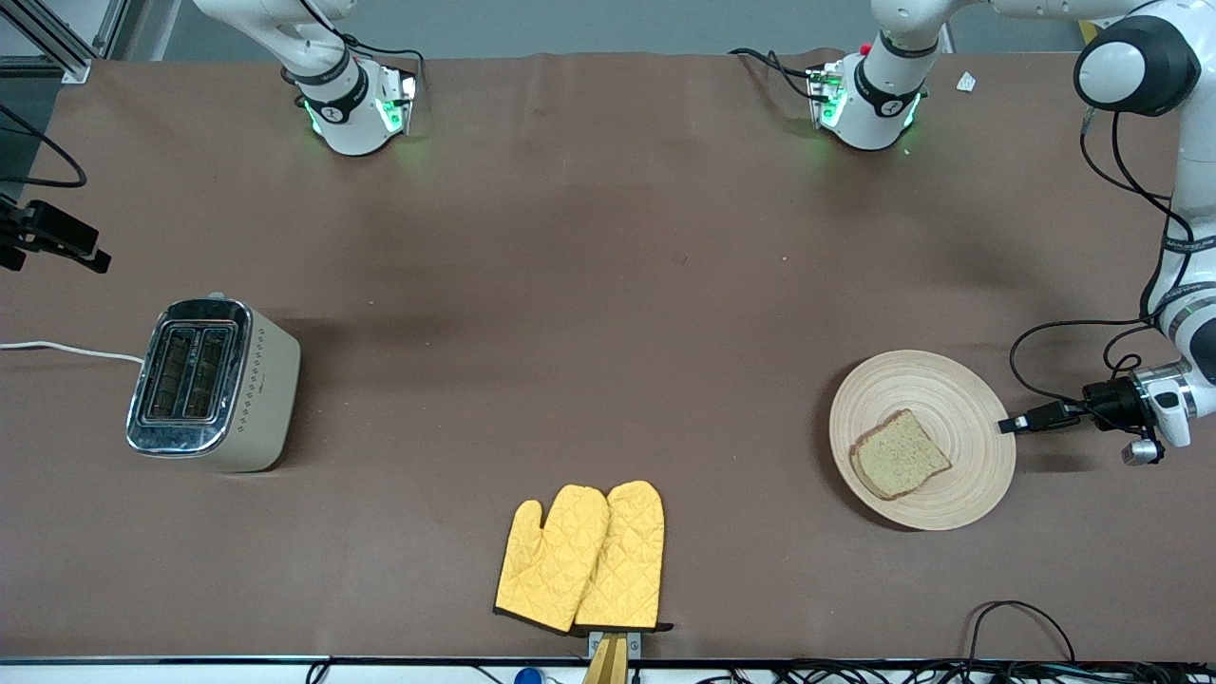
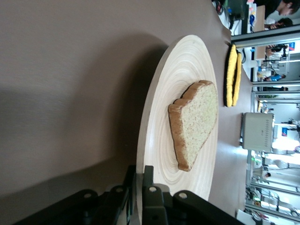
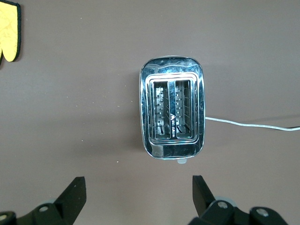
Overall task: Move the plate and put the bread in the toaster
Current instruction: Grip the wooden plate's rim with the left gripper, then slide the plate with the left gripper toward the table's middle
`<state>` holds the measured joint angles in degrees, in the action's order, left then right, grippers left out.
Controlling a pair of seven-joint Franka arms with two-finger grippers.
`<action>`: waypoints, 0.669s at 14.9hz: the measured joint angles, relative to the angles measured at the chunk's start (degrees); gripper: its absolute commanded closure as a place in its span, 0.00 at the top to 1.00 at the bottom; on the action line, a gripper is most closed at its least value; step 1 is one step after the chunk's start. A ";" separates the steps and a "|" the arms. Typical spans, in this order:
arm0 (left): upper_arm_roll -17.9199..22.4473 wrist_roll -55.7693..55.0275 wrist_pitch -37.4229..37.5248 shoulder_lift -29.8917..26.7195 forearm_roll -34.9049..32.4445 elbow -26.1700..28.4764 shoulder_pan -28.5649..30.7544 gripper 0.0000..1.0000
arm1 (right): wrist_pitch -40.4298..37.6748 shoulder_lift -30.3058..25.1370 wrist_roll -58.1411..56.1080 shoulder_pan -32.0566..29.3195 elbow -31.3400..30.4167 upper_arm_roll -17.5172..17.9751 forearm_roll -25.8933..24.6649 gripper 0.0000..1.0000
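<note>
The front view looks down from high across the table at the whole scene, the left wrist view peers low and close along the left gripper point(image 2: 139, 187) at the plate point(image 2: 157, 117), and the right wrist view looks straight down from well above onto the toaster point(image 3: 172, 107) ahead of the right gripper point(image 3: 139, 193), both also seen in the front view.

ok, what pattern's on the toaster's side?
Small dark diamond dots in rows on the cream side of the toaster; front view shows it best.
</note>
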<state>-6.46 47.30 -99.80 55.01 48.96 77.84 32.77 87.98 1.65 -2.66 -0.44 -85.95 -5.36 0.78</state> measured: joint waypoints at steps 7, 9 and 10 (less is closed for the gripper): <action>-0.84 0.56 2.78 0.27 0.00 -0.01 -0.27 0.00 | 0.07 0.05 0.04 -0.89 -0.02 -0.35 0.00 1.00; -2.55 -0.05 3.28 0.27 0.13 -0.06 -0.23 0.00 | 0.03 0.09 0.07 -0.89 -0.03 -0.34 0.00 1.00; -3.78 -0.89 3.41 0.27 0.14 -0.08 -0.25 0.00 | -0.05 0.09 0.07 -0.89 -0.04 -0.34 0.00 1.00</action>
<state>-10.23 46.41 -96.39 55.28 49.09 77.77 32.53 87.93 1.73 -2.59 -1.33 -86.00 -5.70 0.78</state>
